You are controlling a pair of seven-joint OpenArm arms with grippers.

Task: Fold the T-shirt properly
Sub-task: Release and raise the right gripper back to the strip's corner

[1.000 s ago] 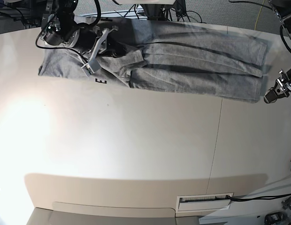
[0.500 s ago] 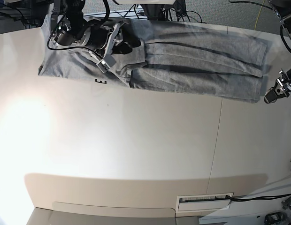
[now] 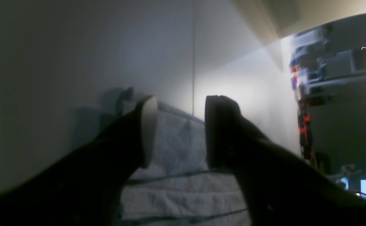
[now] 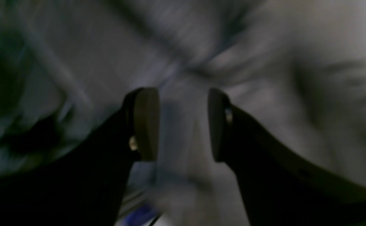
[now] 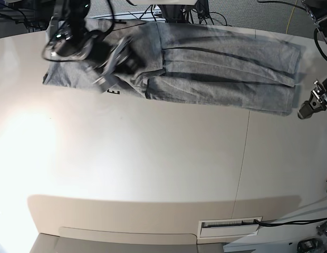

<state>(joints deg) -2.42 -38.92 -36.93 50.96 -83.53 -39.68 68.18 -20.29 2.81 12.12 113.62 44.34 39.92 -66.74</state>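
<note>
The grey T-shirt (image 5: 221, 71) lies as a long folded band along the far side of the table, and a black letter (image 5: 114, 92) peeks out at its front left edge. My right gripper (image 5: 104, 76) hovers, motion-blurred, over the shirt's left part. In the right wrist view it (image 4: 183, 122) is open, with only creased grey cloth (image 4: 280, 62) below. My left gripper (image 5: 306, 110) sits at the shirt's right front corner. In the left wrist view it (image 3: 176, 128) is open, its fingers (image 3: 148, 125) straddling the shirt's corner (image 3: 176, 150), which lies flat on the table.
The white table (image 5: 153, 158) has a seam (image 5: 245, 153) running front to back on the right. A slotted plate (image 5: 229, 226) sits at the front edge. Cables and equipment (image 5: 179, 10) crowd the back edge. Bright glare covers the left front.
The right gripper let go of the cloth fold, opened, and swung right, then back left over the shirt. The left gripper barely moved.
</note>
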